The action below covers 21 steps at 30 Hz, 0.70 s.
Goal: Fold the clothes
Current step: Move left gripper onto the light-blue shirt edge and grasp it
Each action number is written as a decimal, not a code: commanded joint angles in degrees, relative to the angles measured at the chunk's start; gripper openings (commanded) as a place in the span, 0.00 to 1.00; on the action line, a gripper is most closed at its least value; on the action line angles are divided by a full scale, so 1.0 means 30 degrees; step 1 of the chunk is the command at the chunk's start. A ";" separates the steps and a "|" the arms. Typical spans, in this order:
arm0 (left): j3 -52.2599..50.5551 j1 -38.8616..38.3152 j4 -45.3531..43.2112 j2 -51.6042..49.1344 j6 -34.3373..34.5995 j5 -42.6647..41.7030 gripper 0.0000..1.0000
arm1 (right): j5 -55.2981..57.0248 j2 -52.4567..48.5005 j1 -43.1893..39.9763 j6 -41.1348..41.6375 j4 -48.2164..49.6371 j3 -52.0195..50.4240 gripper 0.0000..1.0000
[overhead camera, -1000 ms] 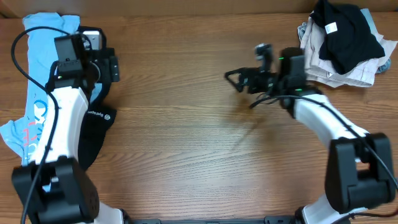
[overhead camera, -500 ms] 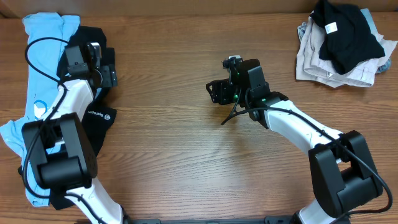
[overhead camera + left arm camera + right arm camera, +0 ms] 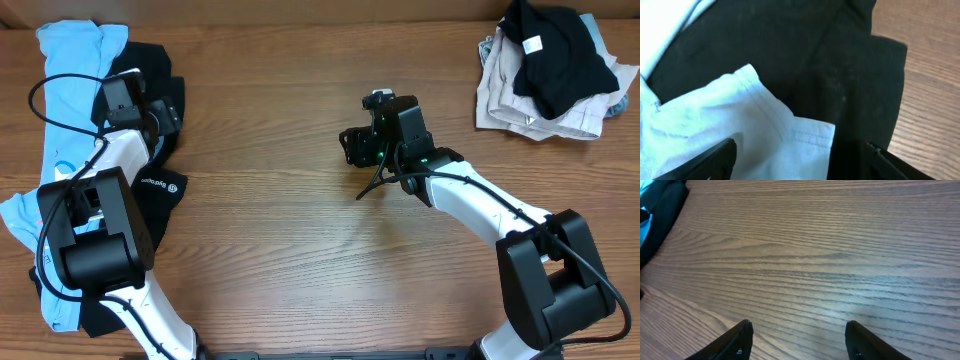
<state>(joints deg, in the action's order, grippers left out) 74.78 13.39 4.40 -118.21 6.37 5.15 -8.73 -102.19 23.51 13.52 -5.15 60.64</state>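
The clothes lie at the table's left edge. A light blue T-shirt (image 3: 68, 60) stretches along that edge, with a black garment (image 3: 150, 195) bearing a small white logo beside and partly under it. My left gripper (image 3: 160, 115) hovers low over both, open. In the left wrist view a blue hemmed sleeve (image 3: 745, 130) and black cloth (image 3: 840, 70) lie between its spread fingers (image 3: 715, 161), and the left gripper (image 3: 800, 161) holds nothing. My right gripper (image 3: 347, 147) stands open over bare wood mid-table. In its own view the right gripper (image 3: 800, 337) is empty, with the black garment (image 3: 660, 210) at the far left corner.
A pile of more clothing, black over beige and pale blue (image 3: 550, 70), sits at the back right corner. The wooden table (image 3: 300, 250) stretches between the two arms. A thin black cable (image 3: 372, 183) hangs under the right wrist.
The right arm dipped a little over the table's middle and its jaws narrowed somewhat. The left gripper dropped and shifted slightly left onto the garments' upper end.
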 commanded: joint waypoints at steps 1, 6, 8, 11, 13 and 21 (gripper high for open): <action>0.0415 0.0073 -0.0175 -0.0342 0.0699 -0.0080 0.77 | 0.0408 -0.0175 0.0000 0.0080 0.0109 0.0401 0.63; 0.0415 0.0073 -0.0364 -0.0874 0.0911 -0.0029 0.69 | 0.0408 -0.0182 0.0000 0.0080 0.0109 0.0401 0.62; 0.0415 0.0073 -0.0408 -0.1137 0.0976 -0.0029 0.65 | 0.0408 -0.0182 0.0000 0.0080 0.0109 0.0401 0.62; 0.0415 0.0073 -0.0430 -0.1377 0.0969 -0.0015 0.62 | 0.0408 -0.0182 0.0000 0.0080 0.0109 0.0401 0.62; 0.0415 0.0073 -0.0437 -0.1392 0.0969 -0.0007 0.61 | 0.0408 -0.0182 0.0000 0.0080 0.0109 0.0401 0.61; 0.0423 0.0073 -0.0707 -0.1377 0.0962 -0.0015 0.60 | 0.0415 -0.0182 0.0000 0.0080 0.0117 0.0401 0.62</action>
<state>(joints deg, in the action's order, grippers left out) 74.96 13.39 2.90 -121.69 8.67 5.19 -8.10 -102.19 23.51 13.50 -5.15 60.64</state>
